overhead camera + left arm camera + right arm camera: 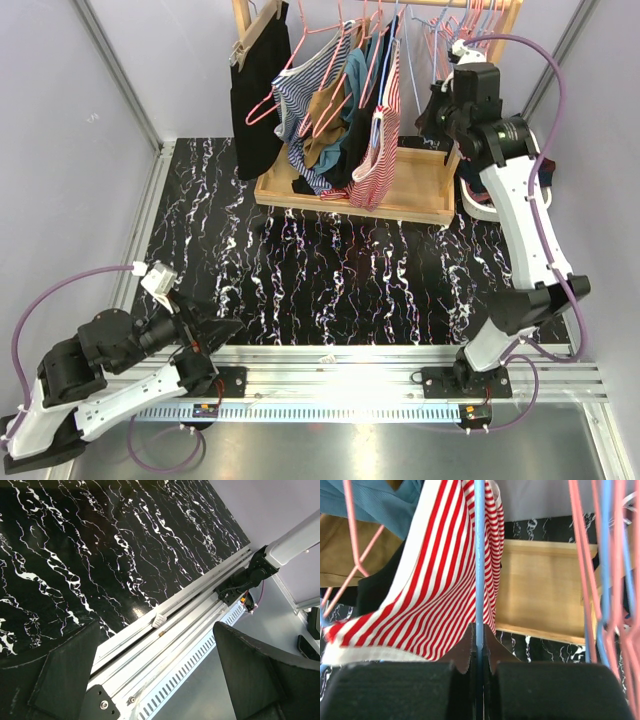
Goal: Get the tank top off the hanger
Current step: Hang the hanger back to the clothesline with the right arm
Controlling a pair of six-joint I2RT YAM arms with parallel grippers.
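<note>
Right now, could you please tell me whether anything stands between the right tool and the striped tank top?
Nothing visible does. The right tool is closed on a blue hanger hanging to the right of the striped tank top; pink hangers hang clear to its right.

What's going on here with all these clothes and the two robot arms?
The right gripper, up at the clothes rack, is closed on a blue hanger whose wire runs in front of a red-and-white striped tank top. The top hangs above the wooden tray, not yet off. The left gripper sits open and empty, low near the table's front edge.
</note>
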